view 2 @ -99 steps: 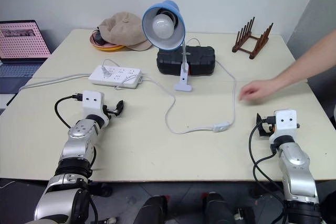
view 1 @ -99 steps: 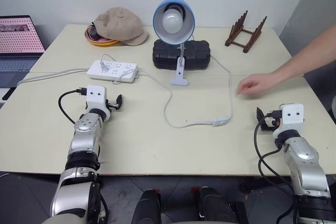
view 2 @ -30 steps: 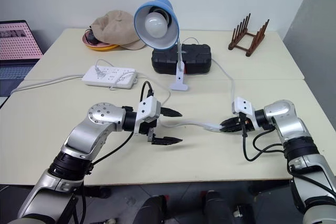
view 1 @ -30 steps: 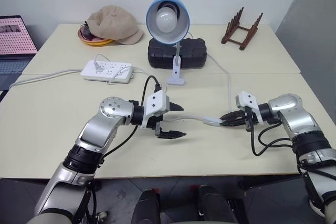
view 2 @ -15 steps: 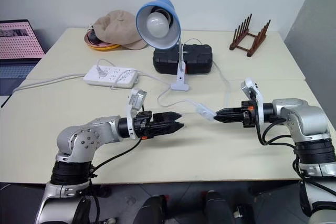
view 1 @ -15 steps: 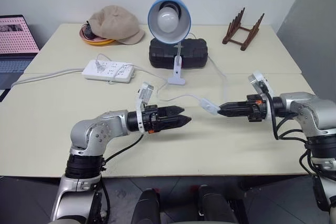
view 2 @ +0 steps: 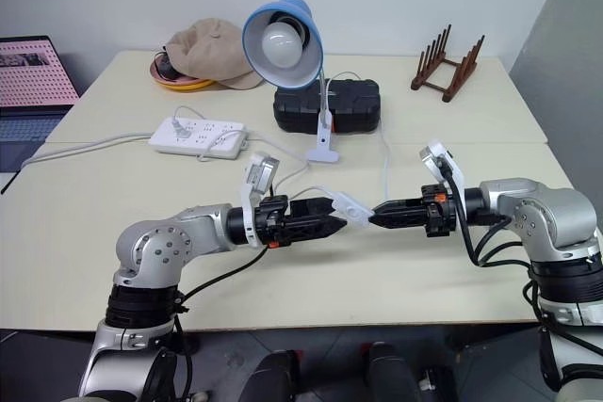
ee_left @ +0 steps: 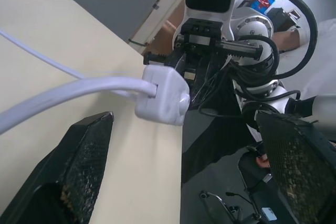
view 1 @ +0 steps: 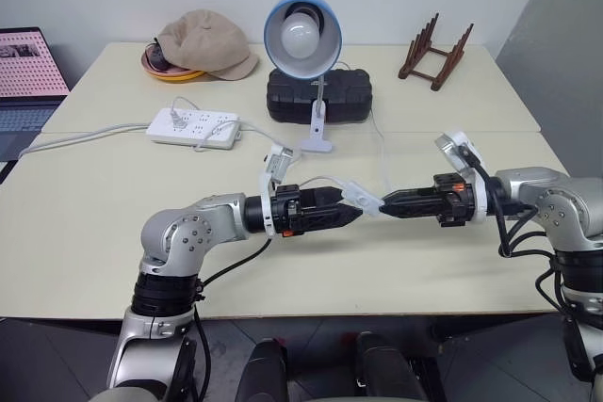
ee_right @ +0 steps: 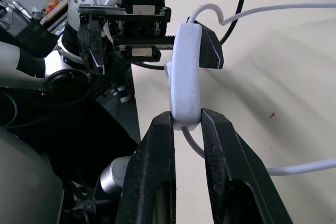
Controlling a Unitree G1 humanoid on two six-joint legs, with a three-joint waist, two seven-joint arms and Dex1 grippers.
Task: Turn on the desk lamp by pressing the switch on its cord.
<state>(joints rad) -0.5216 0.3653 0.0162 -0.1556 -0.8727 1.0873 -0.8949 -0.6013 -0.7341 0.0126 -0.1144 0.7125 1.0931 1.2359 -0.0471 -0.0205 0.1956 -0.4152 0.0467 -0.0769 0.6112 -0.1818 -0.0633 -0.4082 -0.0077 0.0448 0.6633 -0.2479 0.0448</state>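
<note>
The desk lamp stands clipped at the table's back centre, its bulb unlit. Its thin white cord runs forward to the small white switch, which hangs above the table. My right gripper is shut on one end of the switch, pointing left. My left gripper points right at it, tip to tip. In the left wrist view its fingers stand wide open, with the switch just ahead between them, untouched.
A white power strip lies at the left. A black case sits behind the lamp's base, a beige cap at the back left, a wooden rack at the back right. A laptop is at the far left.
My right gripper has raised the switch off the table and carried it left. My left gripper has rolled and moved right to face it. A person's arm seen earlier has gone.
</note>
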